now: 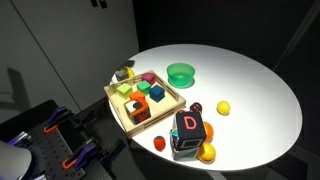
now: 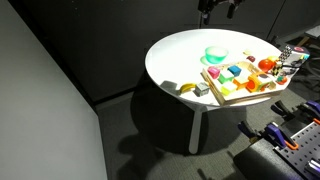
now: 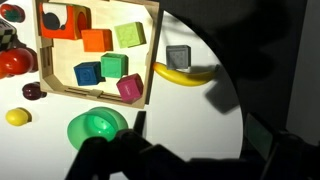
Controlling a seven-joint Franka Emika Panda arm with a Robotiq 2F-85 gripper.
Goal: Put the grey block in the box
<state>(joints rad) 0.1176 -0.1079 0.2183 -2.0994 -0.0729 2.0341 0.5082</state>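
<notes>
grey block on desk, just right of box in wrist view | pincer high above, well apart | grip fully open

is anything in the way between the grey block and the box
Nothing visible. The grey block sits just outside the box wall, bare table between; the banana lies beside it, not in the path.

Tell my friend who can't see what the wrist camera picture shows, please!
A small grey block sits on the white table just outside the wooden box, beside a yellow banana. The box holds coloured blocks, and a green bowl stands nearby.
</notes>
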